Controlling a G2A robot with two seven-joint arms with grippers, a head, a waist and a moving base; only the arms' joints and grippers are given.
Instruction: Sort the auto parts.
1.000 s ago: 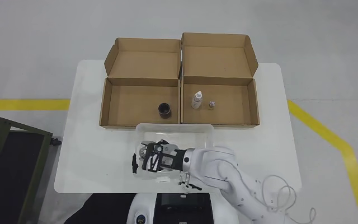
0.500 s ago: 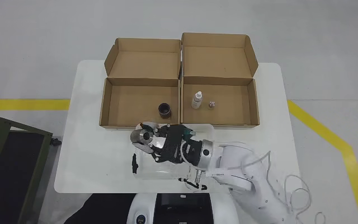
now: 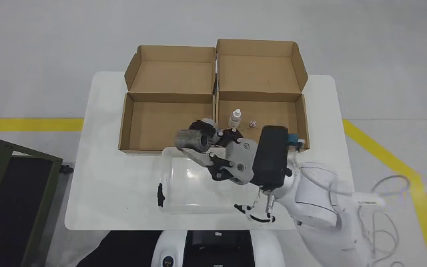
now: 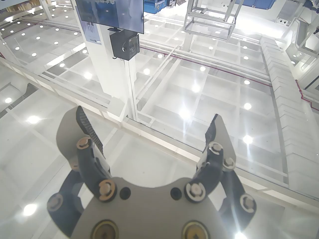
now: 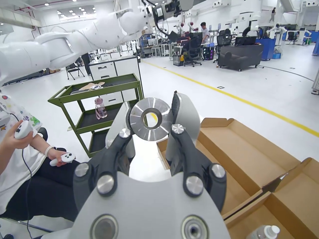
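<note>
Steel cylinder [image 5: 151, 119] pinched by its sides in right gripper [image 5: 151, 105] | above near wall of left cardboard box [image 3: 124, 127] | should clear wall, lower, then release gently | left gripper [image 4: 147, 111] spread wide, empty

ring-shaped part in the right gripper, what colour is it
Shiny silver metal ring in the right gripper; best in the right wrist view.

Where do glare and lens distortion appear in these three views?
Left wrist view: ceiling lamps throw star-shaped flares beyond the open left gripper, and the ceiling beams bow. Right wrist view: the metal cylinder held by the right gripper gleams with reflected light. Top view: even light, but a bright glare spot on the clear plastic bin.
</note>
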